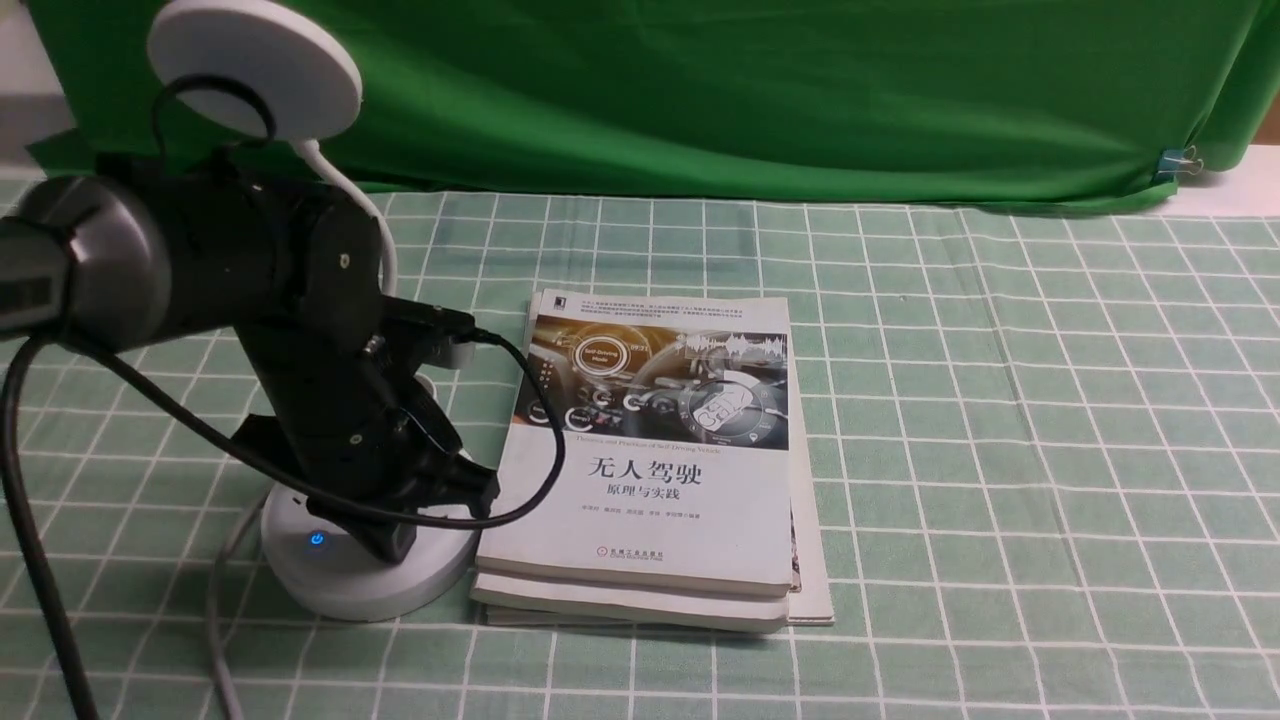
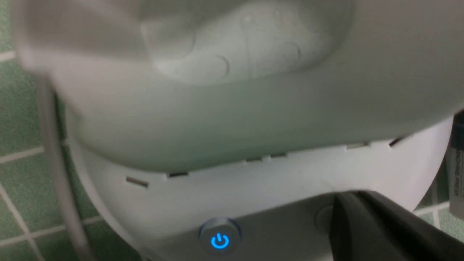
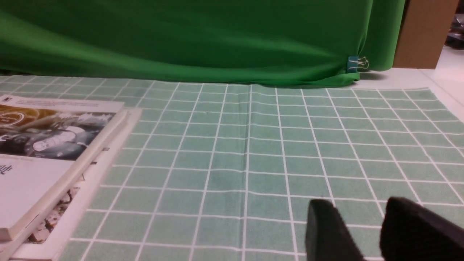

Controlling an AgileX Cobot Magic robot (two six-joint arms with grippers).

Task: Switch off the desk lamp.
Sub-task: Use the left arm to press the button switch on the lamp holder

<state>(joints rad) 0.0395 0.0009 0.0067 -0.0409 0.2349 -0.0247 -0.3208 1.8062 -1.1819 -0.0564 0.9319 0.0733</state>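
Blue power symbol is seen lit on white lamp (image 1: 335, 590), lower left; left gripper (image 1: 395, 545) seems clenched.

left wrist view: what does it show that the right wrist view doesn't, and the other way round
Only the left wrist view shows the round white lamp base, its glowing blue power button and the grey cable beside it.

Only the right wrist view shows the green cloth backdrop, the blue binder clip on its edge and the brown panel.

Both show the green tablecloth with white grid lines and dark gripper fingers: the left gripper's over the base, the right gripper's over the cloth, apart.
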